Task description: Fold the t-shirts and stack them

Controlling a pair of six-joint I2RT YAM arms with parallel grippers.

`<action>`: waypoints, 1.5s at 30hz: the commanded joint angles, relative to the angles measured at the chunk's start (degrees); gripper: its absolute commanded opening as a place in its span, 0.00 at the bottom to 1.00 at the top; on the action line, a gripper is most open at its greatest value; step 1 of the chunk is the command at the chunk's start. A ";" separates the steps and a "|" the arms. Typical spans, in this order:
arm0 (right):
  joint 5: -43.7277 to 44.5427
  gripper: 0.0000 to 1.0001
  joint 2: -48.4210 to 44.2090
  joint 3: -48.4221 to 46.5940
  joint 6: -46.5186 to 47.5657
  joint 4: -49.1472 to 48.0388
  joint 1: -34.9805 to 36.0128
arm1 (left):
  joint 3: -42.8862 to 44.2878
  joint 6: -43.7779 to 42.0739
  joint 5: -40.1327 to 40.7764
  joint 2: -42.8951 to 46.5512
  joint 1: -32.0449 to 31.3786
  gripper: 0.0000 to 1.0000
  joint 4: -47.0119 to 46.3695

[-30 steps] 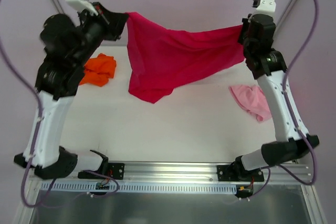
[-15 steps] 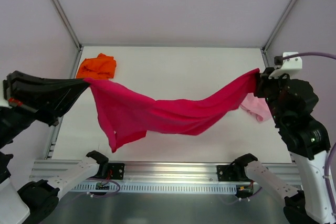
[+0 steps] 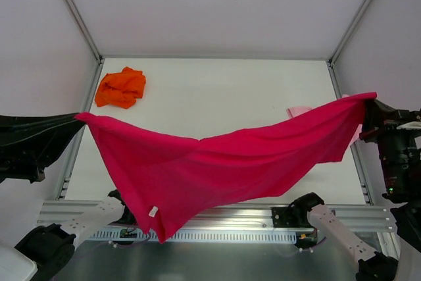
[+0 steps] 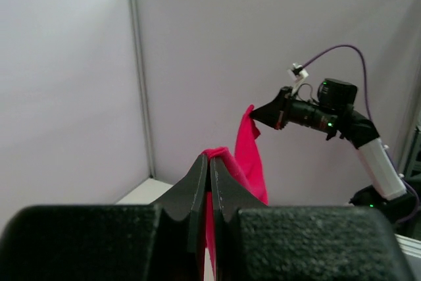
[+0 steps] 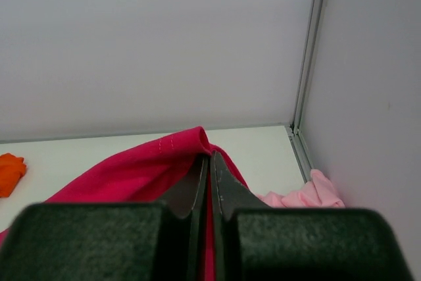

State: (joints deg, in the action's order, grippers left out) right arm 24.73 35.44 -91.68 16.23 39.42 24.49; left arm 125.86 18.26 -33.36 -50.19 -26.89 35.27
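Crimson t-shirt (image 3: 217,169) hangs stretched above the near edge of the tabletop (image 3: 230,90), its ends pinched in the tightly closed left gripper (image 3: 77,118) and right gripper (image 3: 368,106). Lowering both ends level and taut should lay it flat.

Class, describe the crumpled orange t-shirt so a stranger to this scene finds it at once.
Find the white table, far left corner. A bright orange cloth t-shirt lies crumpled there. The crimson t-shirt hangs stretched in mid-air; the pale pink one lies far right.
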 commanded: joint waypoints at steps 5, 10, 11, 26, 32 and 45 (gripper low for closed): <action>3.04 0.01 8.58 3.43 3.99 -6.01 0.12 | -9.28 -8.76 24.08 -7.28 0.44 0.00 -1.86; -0.03 0.01 15.78 3.61 3.11 -7.77 0.12 | -20.73 -11.67 34.83 -10.36 0.53 0.00 -5.90; -0.56 0.01 16.50 4.22 2.76 -7.60 0.12 | -24.14 -12.28 35.73 -11.23 0.44 0.00 -7.74; -8.73 0.01 33.20 6.68 -4.09 -1.80 0.29 | -27.95 -13.16 45.04 -23.81 0.44 0.00 -10.48; -7.69 0.01 40.82 5.03 -8.05 -2.85 0.99 | -26.81 -11.76 50.48 -28.37 0.53 0.00 -10.57; -2.76 0.01 47.72 -2.62 -5.34 -3.13 3.02 | -15.91 -11.23 46.50 -35.88 0.09 0.00 -6.71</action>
State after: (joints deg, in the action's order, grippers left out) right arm 20.67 87.18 -88.09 9.52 36.73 27.05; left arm 104.75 6.72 17.43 -91.29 -26.92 29.19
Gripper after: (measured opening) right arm 0.016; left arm 0.009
